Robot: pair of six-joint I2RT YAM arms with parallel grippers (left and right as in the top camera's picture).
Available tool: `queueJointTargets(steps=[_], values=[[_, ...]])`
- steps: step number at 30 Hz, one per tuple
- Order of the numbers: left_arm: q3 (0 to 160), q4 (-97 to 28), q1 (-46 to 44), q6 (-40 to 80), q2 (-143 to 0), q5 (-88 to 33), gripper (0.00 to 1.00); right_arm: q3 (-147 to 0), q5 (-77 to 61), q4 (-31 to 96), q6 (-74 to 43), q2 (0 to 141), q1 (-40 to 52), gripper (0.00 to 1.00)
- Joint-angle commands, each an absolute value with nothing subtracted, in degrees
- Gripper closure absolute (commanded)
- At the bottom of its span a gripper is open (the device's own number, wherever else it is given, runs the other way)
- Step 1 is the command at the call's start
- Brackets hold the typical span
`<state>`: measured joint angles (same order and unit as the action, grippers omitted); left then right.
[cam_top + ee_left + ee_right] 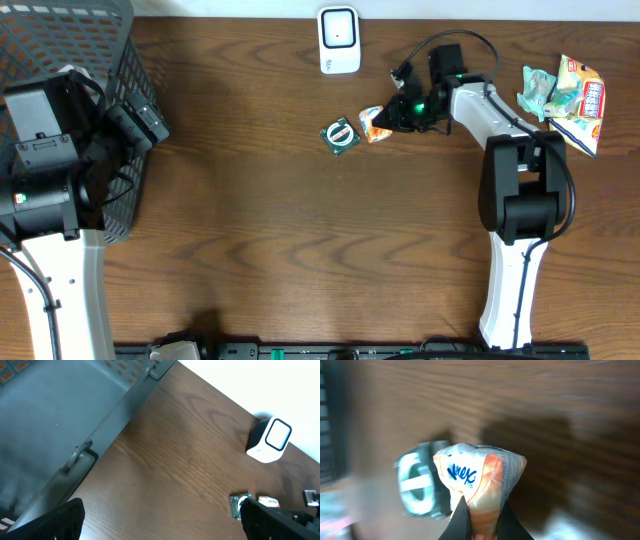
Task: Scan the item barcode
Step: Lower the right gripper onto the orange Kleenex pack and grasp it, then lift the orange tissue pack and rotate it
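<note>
An orange and white snack packet (374, 125) (480, 477) lies just right of table centre at the back, and my right gripper (390, 118) (482, 512) is shut on its near end, the dark fingertips (461, 515) pinching the crumpled foil. I cannot tell if the packet is touching the table. A green and white packet (340, 135) (417, 485) (239, 505) lies right beside it on the left. The white barcode scanner (339, 40) (270, 440) stands at the back edge, above both packets. My left gripper (150, 120) (162, 527) hangs open and empty by the basket.
A grey mesh basket (60, 40) (60, 410) fills the far left corner under the left arm. A pile of snack packets (565, 90) lies at the far right. The right arm's base (435, 351) stands on the right side of the table.
</note>
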<state>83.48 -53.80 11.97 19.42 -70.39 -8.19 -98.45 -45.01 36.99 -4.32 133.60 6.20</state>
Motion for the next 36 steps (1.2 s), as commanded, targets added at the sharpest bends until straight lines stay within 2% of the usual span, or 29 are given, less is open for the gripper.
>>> queueJointTargets(steps=[1,5,8,17,22,27,36], values=[[83.53,-53.95,12.21,18.68,-70.41,-7.64,0.02,-98.37,-65.12,36.58,-2.48,131.46,4.99,0.99],[83.53,-53.95,12.21,18.68,-70.41,-7.64,0.02,-98.35,-83.53,36.38,3.79,131.46,4.49,0.99],[83.53,-53.95,12.21,18.68,-70.41,-7.64,0.02,-98.35,-89.36,36.36,3.99,131.46,4.49,0.99],[83.55,-53.95,12.21,18.68,-70.41,-7.64,0.02,-98.35,-89.49,39.9,4.58,130.65,4.82,0.99],[83.55,-53.95,12.21,18.68,-70.41,-7.64,0.02,-98.35,-89.49,47.11,12.19,126.48,6.11,0.99],[83.53,-53.95,12.21,18.68,-70.41,-7.64,0.02,-98.35,-89.45,58.17,26.72,119.98,6.26,0.99],[83.55,-53.98,12.21,18.68,-70.41,-7.64,0.02,-97.91,-89.45,58.92,27.51,119.39,7.22,0.99]])
